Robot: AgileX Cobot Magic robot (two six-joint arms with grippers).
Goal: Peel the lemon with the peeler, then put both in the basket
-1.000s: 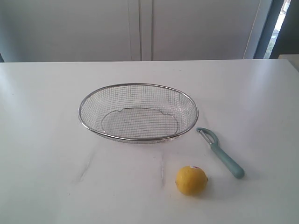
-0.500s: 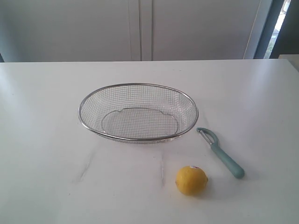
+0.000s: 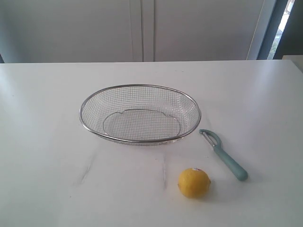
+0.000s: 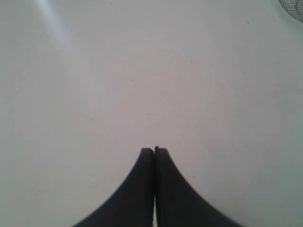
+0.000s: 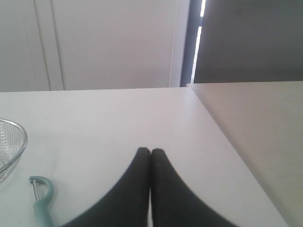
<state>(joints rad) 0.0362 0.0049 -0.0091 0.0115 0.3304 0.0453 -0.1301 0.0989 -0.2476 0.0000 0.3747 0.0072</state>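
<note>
**Both claws clenched and empty; the peeler lies on your right arm's side**

Your right gripper (image 5: 150, 151) is pressed shut on nothing, and your left gripper (image 4: 154, 150) is the same, over bare table (image 4: 94, 94). Neither arm shows in the exterior view.

Out from the right claw, its wrist view catches the peeler (image 5: 41, 198), well apart from the tips, with the basket (image 5: 19, 137) rim near the blade head. From outside, the peeler's long axis slants from the blade by the basket to the handle end at the near right. The lemon (image 3: 194, 182) sits near that handle, not touching. I judge your right arm nearer to both.

Nothing on the table has moved since a second ago, but your right gripper has turned a little.
</note>
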